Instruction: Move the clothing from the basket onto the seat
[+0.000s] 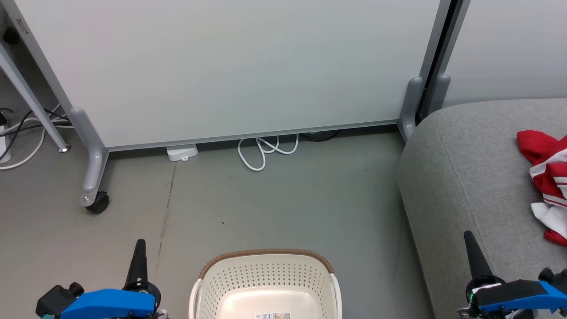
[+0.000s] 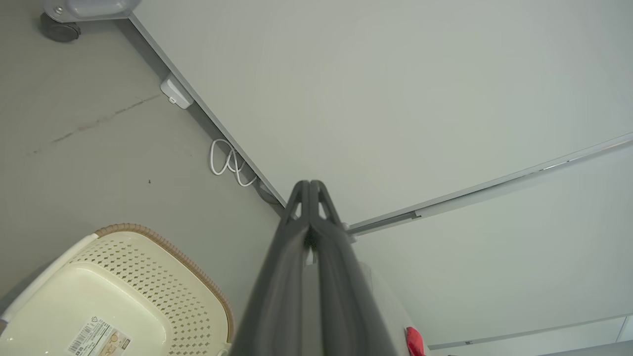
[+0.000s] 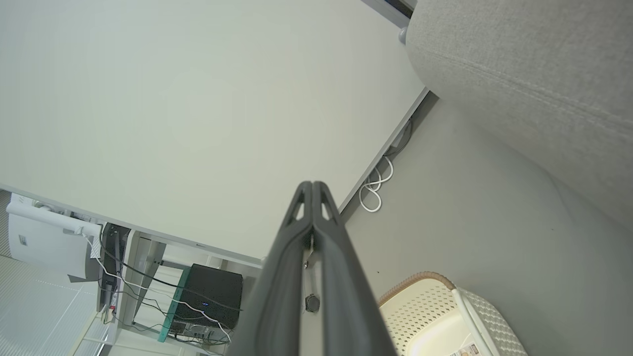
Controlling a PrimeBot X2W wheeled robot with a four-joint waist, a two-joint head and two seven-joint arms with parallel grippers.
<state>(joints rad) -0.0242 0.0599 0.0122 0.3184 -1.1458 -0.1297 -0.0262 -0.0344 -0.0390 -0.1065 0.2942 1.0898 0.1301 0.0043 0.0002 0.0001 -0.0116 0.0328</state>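
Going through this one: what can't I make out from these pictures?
basket: near end cut off by the head view's bottom edge, so its full floor goes unseen.
clothing: runs off the head view's right edge; garment count cannot be told.
label in the basket: too small to read in the left wrist view.

Left gripper (image 1: 140, 243), right gripper (image 1: 468, 235): dark tapered fingers (image 2: 282, 277), blue wrist housings (image 1: 108, 303).

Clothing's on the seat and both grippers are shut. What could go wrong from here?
1. The basket is cut off at the head view's bottom edge, so a garment may remain in its hidden near part.
2. The clothing runs off the picture's right edge on the seat; part of it could overhang unseen and slide off.
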